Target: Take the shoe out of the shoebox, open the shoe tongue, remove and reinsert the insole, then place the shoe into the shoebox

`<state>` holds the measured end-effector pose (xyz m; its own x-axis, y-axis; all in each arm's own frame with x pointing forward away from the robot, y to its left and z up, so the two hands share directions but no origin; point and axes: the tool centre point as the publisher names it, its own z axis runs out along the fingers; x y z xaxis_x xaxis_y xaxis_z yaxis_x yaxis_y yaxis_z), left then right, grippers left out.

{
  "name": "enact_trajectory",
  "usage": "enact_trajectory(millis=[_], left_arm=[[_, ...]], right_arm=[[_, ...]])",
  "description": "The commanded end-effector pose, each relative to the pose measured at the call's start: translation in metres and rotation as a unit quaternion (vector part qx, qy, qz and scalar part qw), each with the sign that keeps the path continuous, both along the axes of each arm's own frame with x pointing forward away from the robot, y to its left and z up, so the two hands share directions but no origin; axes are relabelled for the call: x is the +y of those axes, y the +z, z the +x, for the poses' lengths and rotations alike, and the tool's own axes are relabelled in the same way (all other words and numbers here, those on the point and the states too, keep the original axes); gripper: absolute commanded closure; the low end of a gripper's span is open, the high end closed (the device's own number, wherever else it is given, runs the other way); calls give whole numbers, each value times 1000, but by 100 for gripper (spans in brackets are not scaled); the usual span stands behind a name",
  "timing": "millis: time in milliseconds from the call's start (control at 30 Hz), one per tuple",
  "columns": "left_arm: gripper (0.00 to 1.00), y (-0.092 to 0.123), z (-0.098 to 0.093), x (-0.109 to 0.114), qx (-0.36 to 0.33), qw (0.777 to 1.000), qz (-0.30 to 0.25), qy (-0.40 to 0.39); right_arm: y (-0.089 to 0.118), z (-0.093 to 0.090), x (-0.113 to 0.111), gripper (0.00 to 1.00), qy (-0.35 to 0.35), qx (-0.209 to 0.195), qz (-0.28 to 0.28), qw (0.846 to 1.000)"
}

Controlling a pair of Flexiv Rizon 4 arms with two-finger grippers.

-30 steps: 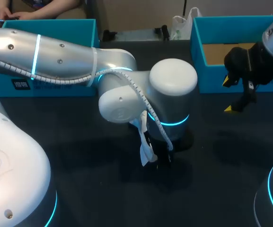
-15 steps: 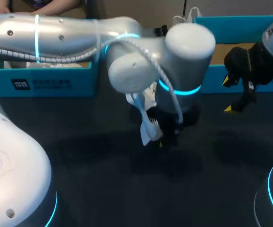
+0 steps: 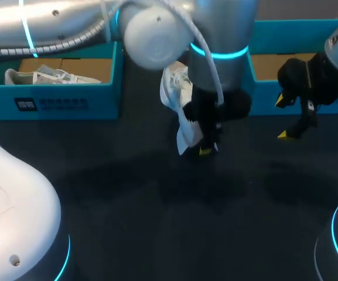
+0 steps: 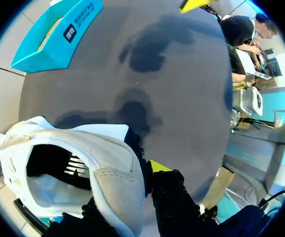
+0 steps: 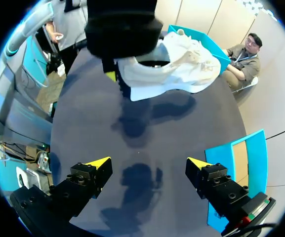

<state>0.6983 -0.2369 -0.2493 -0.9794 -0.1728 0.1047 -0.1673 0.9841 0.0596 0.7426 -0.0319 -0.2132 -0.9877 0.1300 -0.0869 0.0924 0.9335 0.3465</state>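
Left gripper [image 3: 206,146] is clamped on the white shoe [image 3: 177,99], holding it by the edge of the opening. One yellow tip shows on the outside of the shoe in the left wrist view, and the other finger is hidden behind the upper. The shoe hangs in the air, clear of the table [image 3: 157,228], between the left shoebox [image 3: 63,104] and the right shoebox [image 3: 265,96]. A second shoe [image 3: 40,76] lies in the left shoebox. The right gripper [image 5: 147,165] hovers near the right shoebox with its fingers spread wide and nothing between them.

The shoe is judged to be out of its box, so the step in hand is to carry it to a shoebox. Proceed as follows:

1. Maintain clamping force, because the shoe hangs from a single edge and may swing or slip.
2. Lower it into the shoebox.
3. Level the sole before contact so that the shoe does not tip onto its side.
4. Orient the shoe to fit the shoebox.
5. Release only once the sole rests flat.
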Motion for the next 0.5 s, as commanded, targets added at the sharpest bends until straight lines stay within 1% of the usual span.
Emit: enact_trajectory(millis=[33,133,300,433,500], left_arm=[[100,20,5,5,-5,1000,-5,-2],[100,30,4,8,-2,1000,-11,-7],[100,52,6,9,25,1000,-14,-12],[100,62,7,7,25,999,-17,-12],[100,66,10,4,3,1000,-18,-6]], right_arm=[[-1,0,0,0,0,-1,0,1000],[-1,0,0,0,0,-1,0,1000],[-1,0,0,0,0,-1,0,1000],[-1,0,0,0,0,-1,0,1000],[-1,0,0,0,0,-1,0,1000]])
